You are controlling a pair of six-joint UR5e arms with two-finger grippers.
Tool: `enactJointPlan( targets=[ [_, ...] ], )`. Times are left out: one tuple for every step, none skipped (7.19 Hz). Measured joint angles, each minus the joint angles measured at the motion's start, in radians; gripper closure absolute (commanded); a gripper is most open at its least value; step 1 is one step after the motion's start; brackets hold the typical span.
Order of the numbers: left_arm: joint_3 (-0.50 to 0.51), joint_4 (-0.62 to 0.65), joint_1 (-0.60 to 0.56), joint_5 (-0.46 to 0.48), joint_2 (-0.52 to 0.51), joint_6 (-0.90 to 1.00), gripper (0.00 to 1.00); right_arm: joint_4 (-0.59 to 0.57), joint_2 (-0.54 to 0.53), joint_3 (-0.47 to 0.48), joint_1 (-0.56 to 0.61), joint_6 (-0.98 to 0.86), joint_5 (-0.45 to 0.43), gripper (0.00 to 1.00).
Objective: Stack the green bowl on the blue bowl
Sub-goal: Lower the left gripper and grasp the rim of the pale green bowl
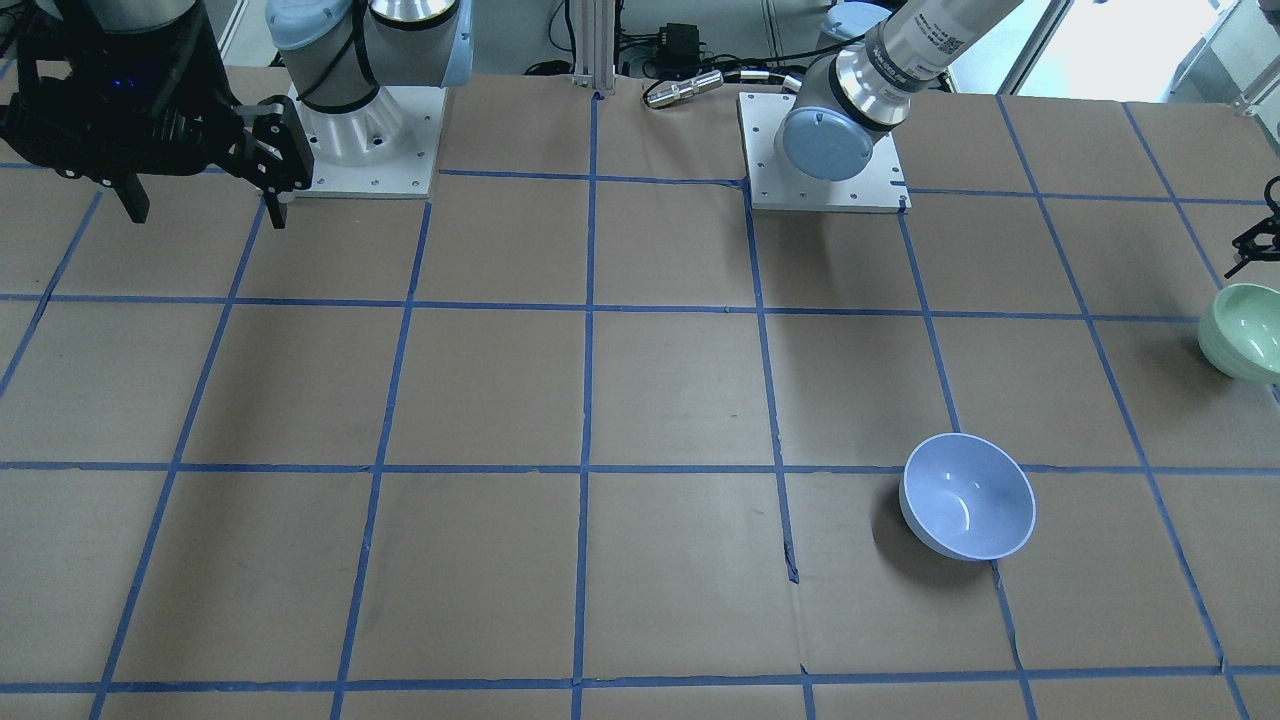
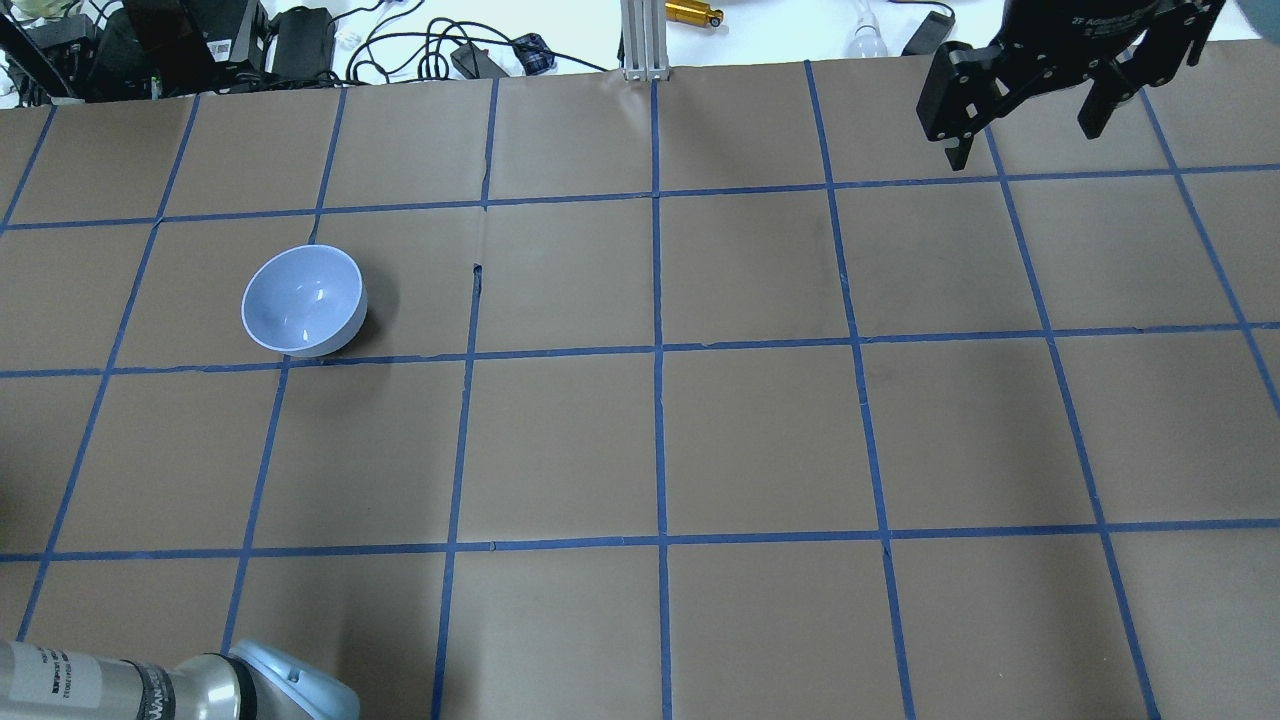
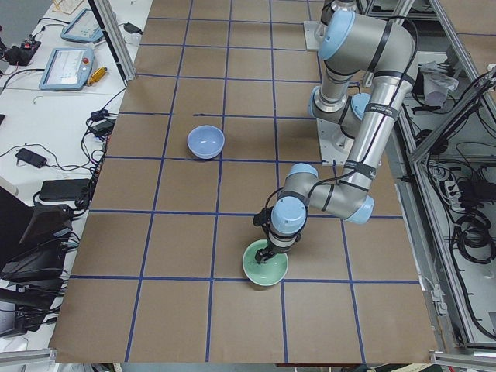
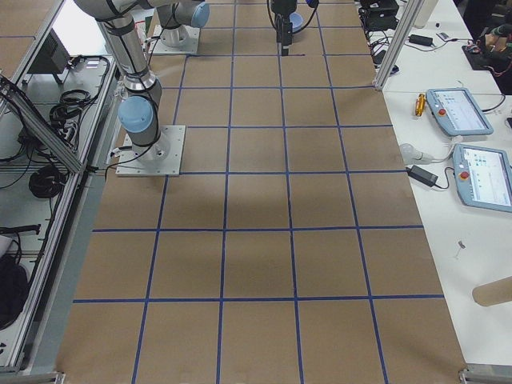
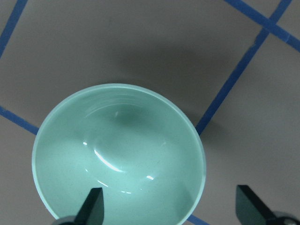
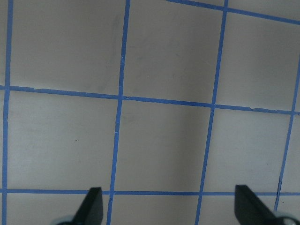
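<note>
The green bowl (image 5: pixel 119 154) stands upright on the table near the end on my left, and also shows in the front view (image 1: pixel 1245 345) and the left exterior view (image 3: pixel 265 263). My left gripper (image 5: pixel 171 208) is open right over it, one finger above the bowl's inside and the other outside its rim. The blue bowl (image 2: pixel 303 300) stands upright and empty further along the table (image 1: pixel 968 495), apart from both grippers. My right gripper (image 2: pixel 1025 140) is open and empty, high over the far right of the table (image 6: pixel 171 208).
The brown table cover carries a grid of blue tape lines. The arms' white base plates (image 1: pixel 365 140) (image 1: pixel 820 150) sit at the robot's edge. An aluminium post (image 2: pixel 640 40), cables and devices line the far edge. Teach pendants (image 4: pixel 460 112) lie on a side bench.
</note>
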Motion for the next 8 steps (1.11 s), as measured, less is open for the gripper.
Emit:
enactJointPlan(
  targets=[
    [0.000,0.006,0.002,-0.004,-0.014,0.005,0.00,0.000,0.000,0.000,0.000,0.000,0.000,0.00],
    [-0.001,0.008,0.002,-0.012,-0.023,0.008,0.00,0.000,0.000,0.000,0.000,0.000,0.000,0.00],
    [-0.003,0.008,0.002,-0.021,-0.032,0.011,0.00,0.000,0.000,0.000,0.000,0.000,0.000,0.00],
    [-0.009,0.009,0.003,-0.025,-0.038,0.015,0.00,0.000,0.000,0.000,0.000,0.000,0.000,0.00],
    [-0.016,0.010,0.003,-0.025,-0.042,0.020,0.00,0.000,0.000,0.000,0.000,0.000,0.000,0.00],
    [-0.019,0.013,0.003,-0.025,-0.046,0.022,0.02,0.000,0.000,0.000,0.000,0.000,0.000,0.00],
    [-0.020,0.021,0.003,-0.024,-0.053,0.024,0.09,0.000,0.000,0.000,0.000,0.000,0.000,0.00],
    [-0.020,0.033,0.003,-0.021,-0.061,0.027,0.33,0.000,0.000,0.000,0.000,0.000,0.000,0.00]
  ],
)
